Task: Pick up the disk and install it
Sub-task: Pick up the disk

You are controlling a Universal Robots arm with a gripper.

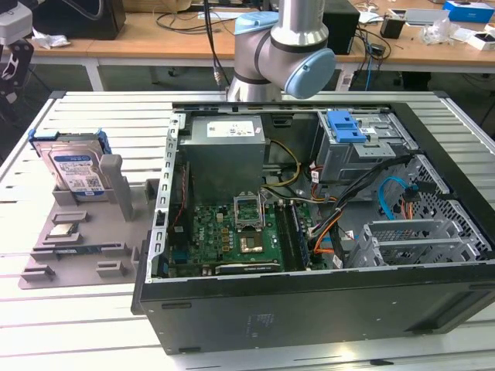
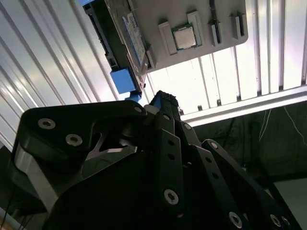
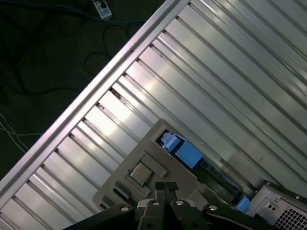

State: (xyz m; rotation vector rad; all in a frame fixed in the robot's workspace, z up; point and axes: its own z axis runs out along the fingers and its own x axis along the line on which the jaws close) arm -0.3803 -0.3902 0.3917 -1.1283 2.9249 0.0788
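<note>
Tool pressed together, gripping nothing, clear of the disk standing in the grey holder

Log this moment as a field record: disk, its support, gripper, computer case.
disk: silver-grey rectangular hard drive in a bright blue plastic carrier, standing on edge, not yet picked up
support: flat grey plastic fixture tray on the ribbed aluminium table, at the exterior view's left of the case
gripper: black two-finger gripper, shut, holding nothing, pointed at the tray, apart from the disk
case: open black desktop computer case, lying on its side, green motherboard exposed
</note>
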